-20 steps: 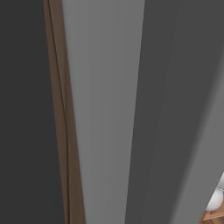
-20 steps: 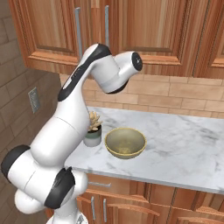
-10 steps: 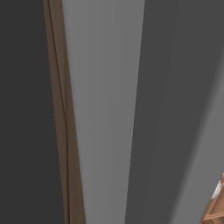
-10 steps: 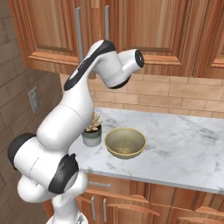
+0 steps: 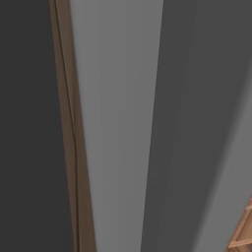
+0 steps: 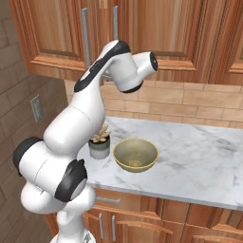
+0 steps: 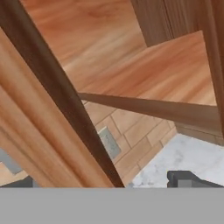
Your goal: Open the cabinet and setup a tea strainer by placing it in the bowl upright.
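Observation:
The wooden upper cabinet hangs above the counter, and its two doors with long metal handles look shut in the right base view. My arm reaches up to the cabinet's lower edge, where the white wrist hides the fingers. In the hand view my gripper is open wide, and a slanted door edge runs down between the fingertips. An olive-yellow bowl stands empty on the marble counter. The tea strainer is out of view.
A small potted plant stands just left of the bowl. A wall outlet sits on the brick wall at the left, and the outlet shows under the cabinet. A tall grey panel with a brown edge stands close on the left.
The arm has swung its elbow up and its wrist to the right along the cabinet's lower edge. The bowl and plant have not moved. The gripper has stayed open.

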You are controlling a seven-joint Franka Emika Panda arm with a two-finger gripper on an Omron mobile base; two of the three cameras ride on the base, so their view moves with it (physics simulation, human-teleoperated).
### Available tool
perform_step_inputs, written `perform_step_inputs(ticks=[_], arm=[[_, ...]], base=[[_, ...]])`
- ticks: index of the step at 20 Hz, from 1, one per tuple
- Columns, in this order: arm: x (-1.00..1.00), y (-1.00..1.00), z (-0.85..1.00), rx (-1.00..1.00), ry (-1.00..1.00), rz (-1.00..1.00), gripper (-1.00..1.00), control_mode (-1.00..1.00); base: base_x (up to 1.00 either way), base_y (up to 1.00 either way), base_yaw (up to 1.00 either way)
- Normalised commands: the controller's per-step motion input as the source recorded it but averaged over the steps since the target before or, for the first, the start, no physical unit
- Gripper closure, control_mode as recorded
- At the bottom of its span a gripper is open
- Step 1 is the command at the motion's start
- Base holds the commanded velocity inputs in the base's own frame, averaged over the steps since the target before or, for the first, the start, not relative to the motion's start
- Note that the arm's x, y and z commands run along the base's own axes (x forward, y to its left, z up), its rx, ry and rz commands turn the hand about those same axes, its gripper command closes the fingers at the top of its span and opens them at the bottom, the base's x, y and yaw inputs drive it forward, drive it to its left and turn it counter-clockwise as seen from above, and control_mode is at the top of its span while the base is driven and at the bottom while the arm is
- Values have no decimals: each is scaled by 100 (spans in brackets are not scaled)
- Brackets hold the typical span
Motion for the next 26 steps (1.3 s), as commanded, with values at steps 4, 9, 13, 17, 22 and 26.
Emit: perform_step_inputs(ticks=[4,9,13,17,22,26], arm=[[-8,49,0,0,-4,12,-100,-100],[-59,72,1,-7,-13,4,-100,-100],[-76,70,6,-10,-17,0,-100,-100],[-73,74,9,-10,-16,0,-100,-100],[-60,78,5,-9,-13,0,-100,-100],[-61,94,1,-10,-9,0,-100,-100]], base=[[0,0,0],[0,0,0],[0,0,0],[0,0,0],[0,0,0],[0,0,0]])
